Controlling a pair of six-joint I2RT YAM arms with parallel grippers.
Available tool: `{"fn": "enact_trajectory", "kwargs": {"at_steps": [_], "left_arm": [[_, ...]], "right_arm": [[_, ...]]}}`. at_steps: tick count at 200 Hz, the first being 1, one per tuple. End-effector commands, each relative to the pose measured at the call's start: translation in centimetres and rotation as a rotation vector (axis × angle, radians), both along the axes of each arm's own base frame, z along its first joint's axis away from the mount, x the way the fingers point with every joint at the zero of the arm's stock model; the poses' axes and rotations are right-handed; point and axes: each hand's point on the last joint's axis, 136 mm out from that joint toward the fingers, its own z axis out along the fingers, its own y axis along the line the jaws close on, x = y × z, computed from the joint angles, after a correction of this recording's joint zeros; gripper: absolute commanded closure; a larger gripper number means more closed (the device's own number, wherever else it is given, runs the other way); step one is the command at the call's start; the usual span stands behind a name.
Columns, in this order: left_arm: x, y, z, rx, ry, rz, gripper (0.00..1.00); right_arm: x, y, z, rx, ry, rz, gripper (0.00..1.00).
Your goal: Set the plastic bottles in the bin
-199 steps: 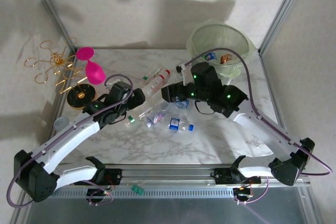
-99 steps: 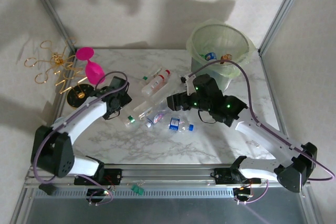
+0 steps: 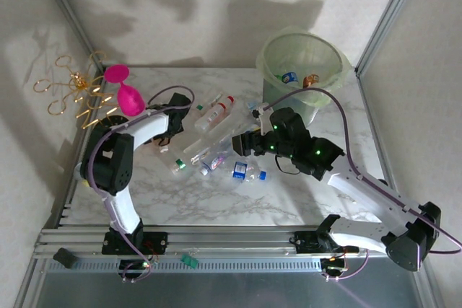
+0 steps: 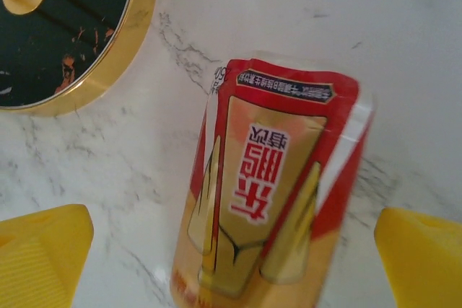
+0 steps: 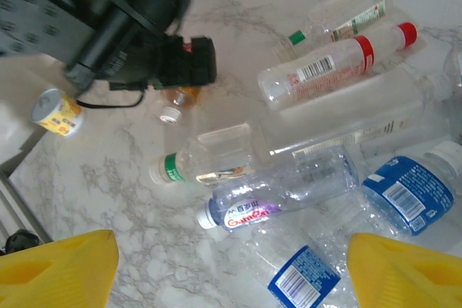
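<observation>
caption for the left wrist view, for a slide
Open left gripper poised over a red-and-gold labelled bottle lying on the marble table beside the gold-rimmed stand base.

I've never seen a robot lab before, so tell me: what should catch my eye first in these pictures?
First, the heap of plastic bottles lying on their sides in the middle of the marble table. Next, the big pale-green bin at the far right corner, with a couple of bottles already inside. Then the bright pink goblet beside a gold wire stand at the far left.
</observation>
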Motion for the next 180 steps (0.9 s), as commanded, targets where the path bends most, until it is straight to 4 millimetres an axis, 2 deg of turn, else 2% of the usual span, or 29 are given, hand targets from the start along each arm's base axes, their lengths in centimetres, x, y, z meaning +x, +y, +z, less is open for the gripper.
{"fn": "enact_trajectory", "kwargs": {"at_steps": [1,24,60,79,121,150,180], "left_arm": [[1.8,1.1,0.7,0.085,-0.014,-0.072,0.0],[2.8,1.1,-0.3,0.008,-0.029,-0.102,0.01],[4.1,0.1,-1.9,-0.054,-0.018,-0.155,0.14],[4.0,-0.1,-3.2,-0.064,0.008,-0.163,0.19],[3.2,-0.2,-4.6,-0.077,0.03,-0.17,0.24],[3.0,-0.3,-4.4,-0.088,0.02,-0.176,0.41],[3.4,-0.3,-2.4,-0.081,-0.014,-0.168,0.51]], "right_arm": [[-0.7,0.3,1.7,0.055,-0.038,0.035,0.17],[-1.0,0.1,1.8,0.059,-0.042,0.04,0.17],[-1.0,-0.1,1.3,0.045,-0.042,0.037,0.17],[-1.1,-0.2,1.4,0.047,-0.044,0.036,0.17],[-1.2,-0.6,1.7,0.045,-0.05,0.031,0.17],[-1.1,-0.3,1.9,0.044,-0.05,0.033,0.18],[-0.9,-0.1,2.3,0.047,-0.05,0.032,0.18]]}}
